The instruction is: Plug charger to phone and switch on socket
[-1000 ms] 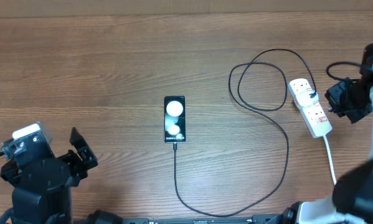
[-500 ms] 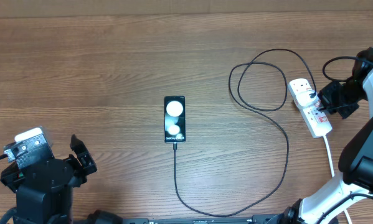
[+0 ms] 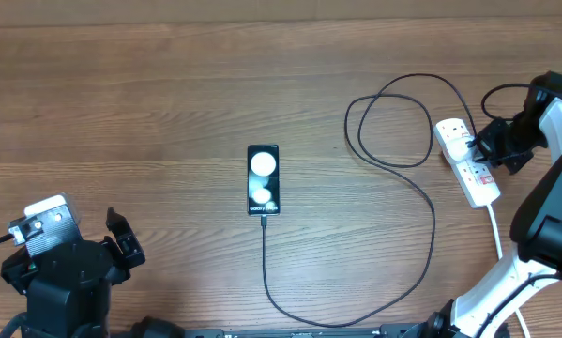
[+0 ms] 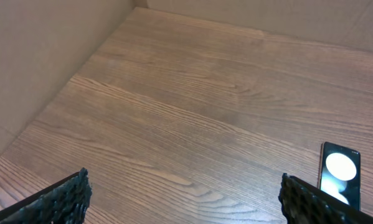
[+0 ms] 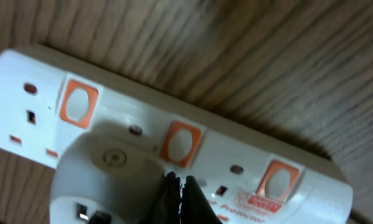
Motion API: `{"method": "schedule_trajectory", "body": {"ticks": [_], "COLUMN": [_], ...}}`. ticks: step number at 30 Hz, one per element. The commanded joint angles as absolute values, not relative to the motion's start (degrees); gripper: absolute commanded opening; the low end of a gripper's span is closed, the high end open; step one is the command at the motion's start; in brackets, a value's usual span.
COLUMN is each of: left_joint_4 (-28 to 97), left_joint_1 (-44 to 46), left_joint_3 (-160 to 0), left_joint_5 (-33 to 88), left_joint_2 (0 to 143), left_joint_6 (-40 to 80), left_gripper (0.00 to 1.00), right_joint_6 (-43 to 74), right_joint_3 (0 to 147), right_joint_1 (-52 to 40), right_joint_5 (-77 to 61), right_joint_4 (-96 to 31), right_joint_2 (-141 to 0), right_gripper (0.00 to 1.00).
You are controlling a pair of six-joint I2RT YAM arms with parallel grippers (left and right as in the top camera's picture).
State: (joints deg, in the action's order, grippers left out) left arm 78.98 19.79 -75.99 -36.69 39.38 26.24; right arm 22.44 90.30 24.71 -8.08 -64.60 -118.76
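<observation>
The black phone lies flat at the table's middle, its face reflecting two white spots; it also shows in the left wrist view. The black charger cable runs from the phone's near end in a loop to the white socket strip at the right. My right gripper is shut, its tips right over the strip just below its middle red switch, beside a white adapter. My left gripper is open and empty at the near left, above bare wood.
The strip's white lead runs toward the near edge past the right arm's base. A plain wall borders the table's left side in the left wrist view.
My right gripper has moved left from beside the strip to over it and lowered onto it. My left arm has drawn back slightly toward the near edge.
</observation>
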Motion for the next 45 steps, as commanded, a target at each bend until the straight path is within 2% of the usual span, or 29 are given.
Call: {"method": "schedule_trajectory", "body": {"ticks": [1, 18, 45], "left_joint_4": [79.1, 79.1, 79.1], "left_joint_1": [19.6, 19.6, 19.6], "left_joint_3": [-75.7, -75.7, -75.7], "left_joint_5": [-37.4, -37.4, -37.4], "left_joint_2": [39.0, 39.0, 39.0], "left_joint_6": [26.8, 26.8, 26.8], "left_gripper": [1.0, 1.0, 0.99], "right_joint_6": [22.0, 22.0, 22.5], "right_joint_3": [92.4, 92.3, 92.4], "right_joint_1": [24.8, 24.7, 24.7], "right_joint_5": [-8.4, -8.7, -4.6], "right_joint_4": [-63.7, -61.8, -68.9], "right_joint_2": [-119.1, -122.6, -123.8], "right_gripper": [0.04, 0.04, 0.04]}}
